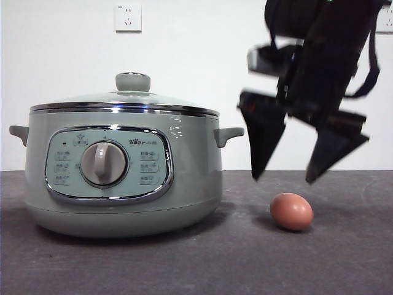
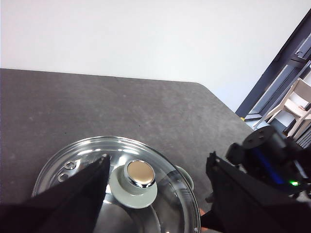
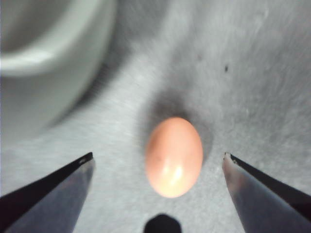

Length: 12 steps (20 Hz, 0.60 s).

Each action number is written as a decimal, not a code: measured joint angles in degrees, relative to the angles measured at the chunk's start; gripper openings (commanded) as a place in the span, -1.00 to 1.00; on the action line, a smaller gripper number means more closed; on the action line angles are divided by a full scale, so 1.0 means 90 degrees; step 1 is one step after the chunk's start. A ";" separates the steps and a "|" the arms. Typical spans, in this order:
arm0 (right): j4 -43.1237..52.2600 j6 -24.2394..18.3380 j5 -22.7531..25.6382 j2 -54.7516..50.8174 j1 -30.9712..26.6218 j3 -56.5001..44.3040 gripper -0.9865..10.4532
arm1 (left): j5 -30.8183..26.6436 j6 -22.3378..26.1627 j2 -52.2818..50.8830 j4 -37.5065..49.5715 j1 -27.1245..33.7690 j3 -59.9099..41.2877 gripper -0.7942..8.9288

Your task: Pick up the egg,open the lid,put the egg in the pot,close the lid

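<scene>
The sage-green pot (image 1: 190, 178) stands left of centre with its glass lid (image 1: 123, 98) shut on it. To its right the reddish-brown egg (image 1: 291, 211) lies on the table. My right gripper (image 1: 283, 179) hangs open just above the egg, tips pointing down, one on each side. The right wrist view shows the egg (image 3: 174, 156) between the spread jaws of the right gripper (image 3: 158, 155), with the pot's wall (image 3: 43, 63) blurred beside it. My left gripper (image 2: 156, 160) is open high over the lid (image 2: 82, 160), its jaws well clear of the knob (image 2: 140, 173). It is out of the front view.
The dark grey table (image 1: 184, 264) runs back to a white wall with a socket (image 1: 128, 17). In the left wrist view the table's far corner (image 2: 204, 87) shows, with a pale chair (image 2: 296, 104) beyond it. The right arm (image 2: 272, 160) shows beside the pot.
</scene>
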 measured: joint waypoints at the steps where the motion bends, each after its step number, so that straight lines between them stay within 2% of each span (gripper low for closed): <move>1: 0.0000 0.0000 0.0000 0.0168 0.0000 0.0000 -0.06 | 0.0000 0.0000 0.0000 -0.0051 0.0000 0.0000 -0.13; 4: 0.0104 0.0000 0.0000 0.0527 0.0000 0.0000 -0.13 | 0.0000 0.0002 0.0000 -0.0165 0.0000 0.0000 -0.13; 8: 0.0364 0.0024 0.0000 0.0736 -0.0005 0.0000 -0.43 | 0.0000 0.0002 0.0000 -0.0209 0.0000 0.0000 -0.13; 12: 0.0367 0.0044 0.0007 0.0736 -0.0024 0.0005 -0.85 | 0.0000 0.0002 0.0000 -0.0223 0.0000 0.0000 -0.13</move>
